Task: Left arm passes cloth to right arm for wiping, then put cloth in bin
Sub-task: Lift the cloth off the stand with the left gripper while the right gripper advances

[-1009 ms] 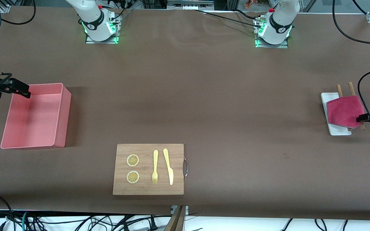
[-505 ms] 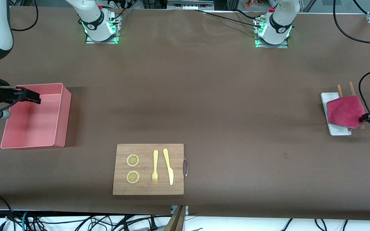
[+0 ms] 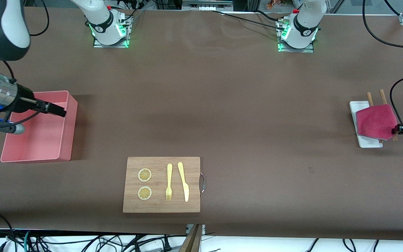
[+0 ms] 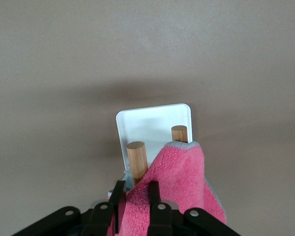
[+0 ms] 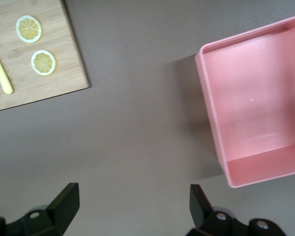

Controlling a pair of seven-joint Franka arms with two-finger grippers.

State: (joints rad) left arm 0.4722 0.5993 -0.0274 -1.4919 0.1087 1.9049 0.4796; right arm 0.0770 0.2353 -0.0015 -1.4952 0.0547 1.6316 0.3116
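on white tray (image 3: 359, 109), crimson-pink fuzzy cloth (image 3: 374, 122), folded

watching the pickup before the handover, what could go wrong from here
1. The left gripper has its fingers pinching only an edge of the cloth, so it may slip free on lifting.
2. The cloth drapes over wooden pegs on the white tray; it could snag and drag the tray.
3. The right gripper, open over the bin, is far from the cloth, so the pass may be a long carry.
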